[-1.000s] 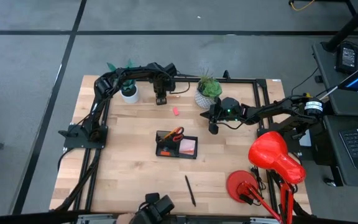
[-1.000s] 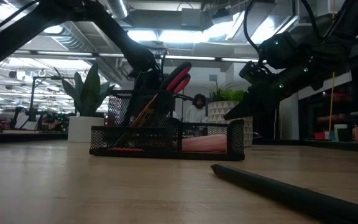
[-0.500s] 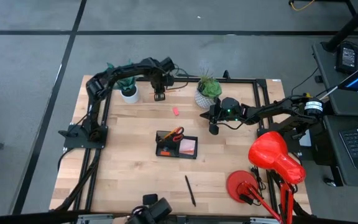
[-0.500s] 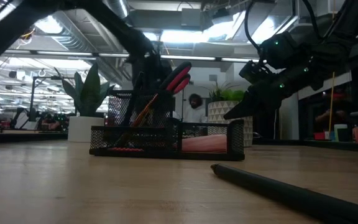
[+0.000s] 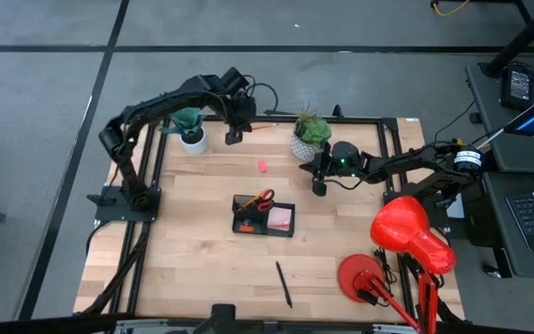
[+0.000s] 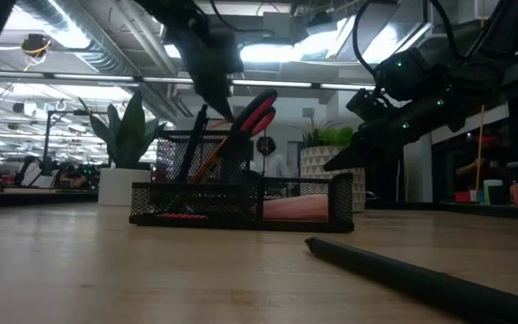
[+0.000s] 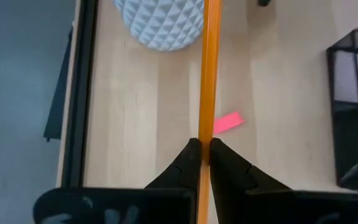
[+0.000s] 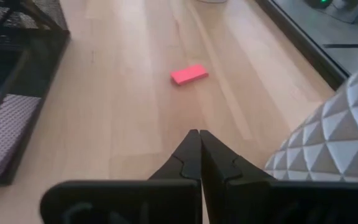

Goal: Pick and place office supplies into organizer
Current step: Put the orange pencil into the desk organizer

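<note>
The left hand pinches an orange pencil mid-shaft — lifted clear for carrying to the organizer; the right hand waits empty, pressed shut, above the desk.

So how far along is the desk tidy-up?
Done: red-handled scissors and pink sticky-note block sit in the black mesh organizer. In hand: the left end effector grips a thin orange pencil. Left: the small pink eraser and dark slim pen on the table.

Left tool clamped raised, right tool closed
</note>
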`<action>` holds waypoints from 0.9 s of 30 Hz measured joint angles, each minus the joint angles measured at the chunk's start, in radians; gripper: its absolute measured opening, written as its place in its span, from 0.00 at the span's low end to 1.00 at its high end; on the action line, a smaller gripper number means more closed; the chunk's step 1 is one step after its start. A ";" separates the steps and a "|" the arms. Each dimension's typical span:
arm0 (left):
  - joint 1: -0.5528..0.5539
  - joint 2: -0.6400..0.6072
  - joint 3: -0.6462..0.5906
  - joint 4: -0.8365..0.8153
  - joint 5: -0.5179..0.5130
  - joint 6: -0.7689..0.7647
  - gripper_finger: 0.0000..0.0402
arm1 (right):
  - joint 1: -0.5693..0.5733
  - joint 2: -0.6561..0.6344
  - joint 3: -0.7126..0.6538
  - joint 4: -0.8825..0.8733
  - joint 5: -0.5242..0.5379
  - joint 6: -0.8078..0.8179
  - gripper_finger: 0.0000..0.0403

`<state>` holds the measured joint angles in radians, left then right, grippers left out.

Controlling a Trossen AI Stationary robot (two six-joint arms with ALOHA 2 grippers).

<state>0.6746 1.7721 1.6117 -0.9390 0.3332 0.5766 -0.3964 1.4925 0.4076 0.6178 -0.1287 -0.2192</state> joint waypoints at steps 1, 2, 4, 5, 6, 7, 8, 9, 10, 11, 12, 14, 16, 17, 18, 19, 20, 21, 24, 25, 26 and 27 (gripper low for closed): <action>0.000 -0.014 -0.004 0.002 0.000 -0.002 0.04 | -0.006 0.000 0.000 -0.001 0.000 0.000 0.00; 0.000 -0.032 -0.015 0.007 0.004 -0.003 0.04 | -0.011 0.000 0.000 -0.001 0.000 0.000 0.00; 0.000 -0.061 -0.045 0.011 0.034 -0.002 0.04 | -0.018 0.000 0.000 -0.001 0.002 0.000 0.00; 0.001 -0.075 -0.064 0.013 0.070 0.000 0.04 | -0.019 0.000 0.000 -0.001 0.002 0.000 0.00; 0.003 -0.090 -0.087 0.023 0.109 -0.002 0.04 | -0.020 0.000 0.000 -0.001 0.002 0.000 0.00; 0.003 -0.108 -0.117 0.048 0.145 -0.012 0.04 | -0.020 0.000 0.000 -0.001 0.002 0.000 0.00; 0.003 -0.127 -0.146 0.078 0.172 -0.025 0.04 | -0.020 0.000 0.000 -0.001 0.002 0.000 0.00; 0.002 -0.150 -0.179 0.116 0.184 -0.038 0.04 | -0.020 0.000 0.000 -0.001 0.002 0.000 0.00; -0.002 -0.174 -0.214 0.154 0.185 -0.051 0.04 | -0.020 0.000 0.000 -0.001 0.002 0.001 0.00; -0.007 -0.197 -0.251 0.195 0.186 -0.069 0.04 | -0.020 0.000 0.000 -0.001 0.002 0.000 0.00; -0.016 -0.219 -0.288 0.237 0.185 -0.088 0.04 | -0.020 0.000 0.000 -0.002 0.002 0.000 0.00; -0.030 -0.267 -0.360 0.300 0.182 -0.122 0.04 | -0.020 0.000 0.000 -0.002 0.001 0.001 0.00; -0.053 -0.325 -0.433 0.377 0.185 -0.156 0.04 | -0.020 0.000 0.000 -0.003 -0.001 0.002 0.00; -0.066 -0.354 -0.474 0.430 0.186 -0.183 0.04 | -0.020 0.000 0.000 -0.005 -0.002 0.002 0.00; -0.081 -0.384 -0.515 0.477 0.186 -0.206 0.04 | -0.020 0.000 0.000 -0.007 -0.003 0.002 0.00; -0.097 -0.412 -0.560 0.526 0.186 -0.225 0.04 | -0.020 0.000 0.000 -0.008 -0.003 0.002 0.00; -0.116 -0.439 -0.600 0.579 0.183 -0.244 0.04 | -0.020 0.000 0.000 -0.008 -0.004 0.002 0.00; -0.135 -0.467 -0.638 0.639 0.180 -0.266 0.04 | -0.020 0.000 0.000 -0.008 -0.004 0.003 0.00; -0.198 -0.544 -0.754 0.811 0.161 -0.333 0.04 | -0.020 0.000 0.000 -0.008 -0.004 0.005 0.00; -0.220 -0.565 -0.792 0.867 0.160 -0.354 0.04 | -0.019 0.000 0.000 -0.008 -0.005 0.005 0.00; -0.242 -0.582 -0.827 0.916 0.158 -0.375 0.04 | -0.018 0.000 0.000 -0.008 -0.005 0.006 0.00; -0.264 -0.599 -0.861 0.966 0.156 -0.395 0.04 | -0.017 0.000 0.000 -0.009 -0.005 0.006 0.00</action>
<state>0.4111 1.1736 0.7510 0.0271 0.4892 0.1819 -0.4137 1.4925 0.4074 0.6092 -0.1335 -0.2127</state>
